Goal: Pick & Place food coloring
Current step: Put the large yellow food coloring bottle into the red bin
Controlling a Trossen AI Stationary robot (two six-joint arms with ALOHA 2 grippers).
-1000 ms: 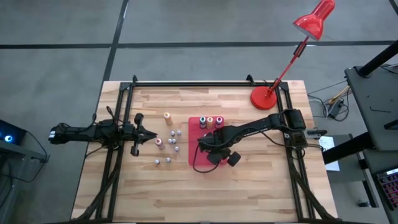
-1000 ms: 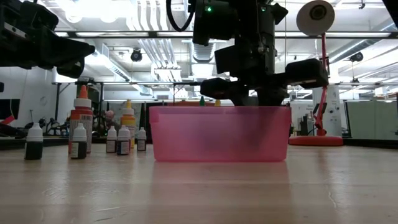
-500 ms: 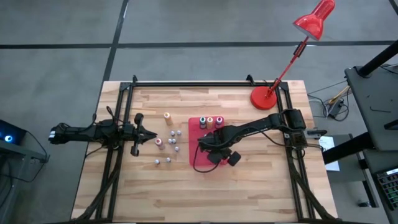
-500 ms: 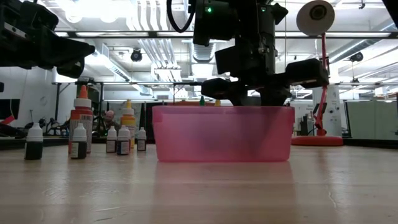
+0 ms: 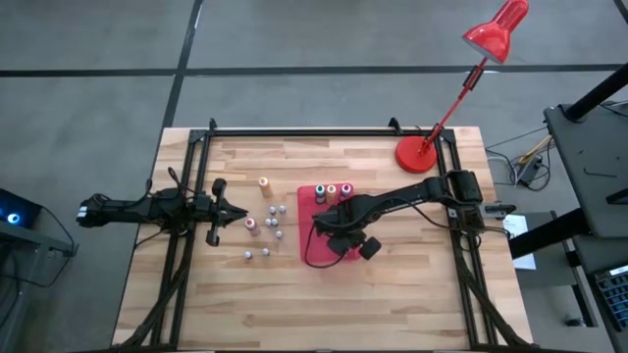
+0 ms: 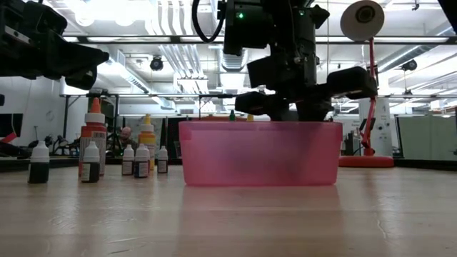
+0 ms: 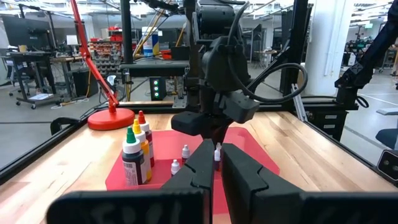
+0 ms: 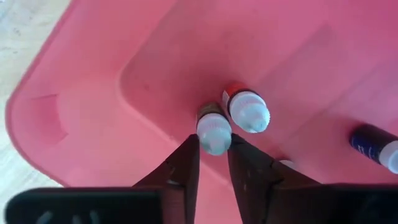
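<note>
**High view: right gripper working inside the red tray**

The red tray (image 5: 306, 201) lies at the middle of the wooden table (image 5: 412, 284). The right gripper (image 8: 213, 155) is lowered into the tray, fingers pinching a small white-capped food coloring bottle (image 8: 213, 131). Just beside it stands a second white-capped bottle (image 8: 247, 111) with a red collar. A blue bottle (image 8: 375, 146) stands on the tray floor nearby. Three taller bottles (image 5: 332, 191) stand in a row at the tray's far edge. More small bottles (image 5: 267, 227) stand in a loose group on the table left of the tray. The left gripper (image 5: 239, 212) waits left of that group, well apart from the tray, fingers pressed together. A red desk lamp (image 5: 420, 154) stands beyond the tray's far right corner.
</note>
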